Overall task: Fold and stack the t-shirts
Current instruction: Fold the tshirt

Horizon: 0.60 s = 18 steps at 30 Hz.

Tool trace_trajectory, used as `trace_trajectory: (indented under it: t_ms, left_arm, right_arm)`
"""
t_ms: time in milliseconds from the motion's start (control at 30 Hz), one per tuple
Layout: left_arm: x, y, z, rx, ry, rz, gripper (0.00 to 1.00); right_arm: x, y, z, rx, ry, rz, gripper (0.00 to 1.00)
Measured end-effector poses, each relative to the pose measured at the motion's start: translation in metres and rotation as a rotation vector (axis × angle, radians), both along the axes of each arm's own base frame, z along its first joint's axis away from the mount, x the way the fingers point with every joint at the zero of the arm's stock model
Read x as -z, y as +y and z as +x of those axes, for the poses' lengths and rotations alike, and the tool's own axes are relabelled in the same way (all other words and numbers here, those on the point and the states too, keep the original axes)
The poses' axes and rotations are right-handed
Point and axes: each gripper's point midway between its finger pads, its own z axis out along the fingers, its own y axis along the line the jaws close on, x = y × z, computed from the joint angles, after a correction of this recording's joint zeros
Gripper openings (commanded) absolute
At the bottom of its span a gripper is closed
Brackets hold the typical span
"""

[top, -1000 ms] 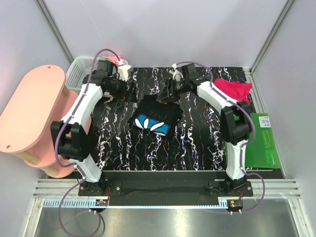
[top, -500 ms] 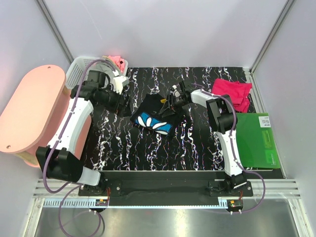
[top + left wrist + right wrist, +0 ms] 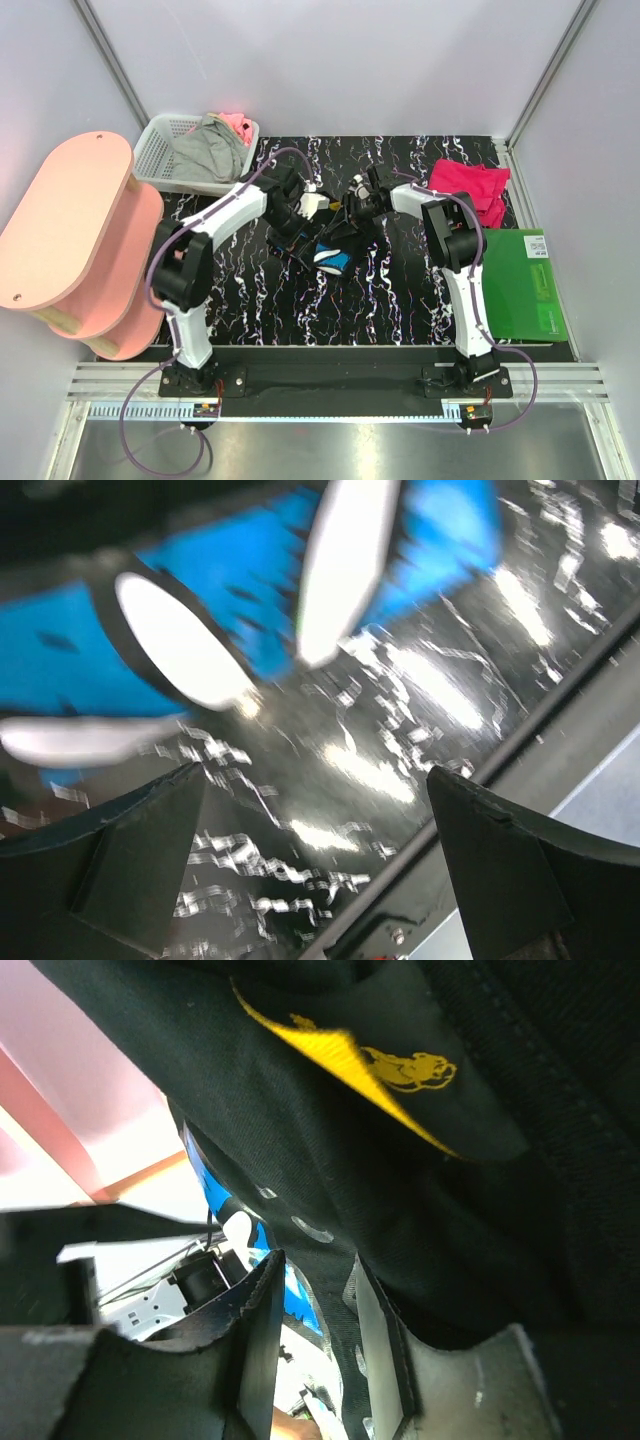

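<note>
The black t-shirt (image 3: 330,243) with its blue-white daisy print lies on the middle of the table. My right gripper (image 3: 352,208) is at the shirt near the collar. In the right wrist view black cloth (image 3: 450,1210) with a yellow label runs between the fingers of that gripper (image 3: 318,1272), which is part open. My left gripper (image 3: 300,222) is at the shirt's left side. It is wide open (image 3: 320,860) with nothing between its fingers, and the daisy print (image 3: 250,610) lies just ahead. The crimson-pink t-shirt (image 3: 470,186) lies crumpled at the back right.
A white lattice basket (image 3: 160,150) holding grey and pink cloth stands at the back left. A pink three-tier shelf (image 3: 70,220) fills the left side. A green board (image 3: 525,290) lies at the right edge, in front of the crimson-pink shirt.
My left arm swung from the basket to the black shirt in the middle. The shirt still lies on the table. The right gripper's jaws narrowed at the cloth.
</note>
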Motion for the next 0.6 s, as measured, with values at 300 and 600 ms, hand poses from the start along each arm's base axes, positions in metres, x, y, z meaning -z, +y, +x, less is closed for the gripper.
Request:
trace_trajectory:
  t_ms: [300, 600]
  left_arm:
    - [0.027, -0.012, 0.028, -0.061, 0.057, 0.033, 0.99]
    - [0.005, -0.031, 0.032, -0.078, 0.088, -0.069, 0.99]
  right_arm:
    - [0.0, -0.005, -0.004, 0.015, 0.006, 0.0, 0.41]
    - [0.002, -0.009, -0.008, 0.032, 0.011, -0.004, 0.37]
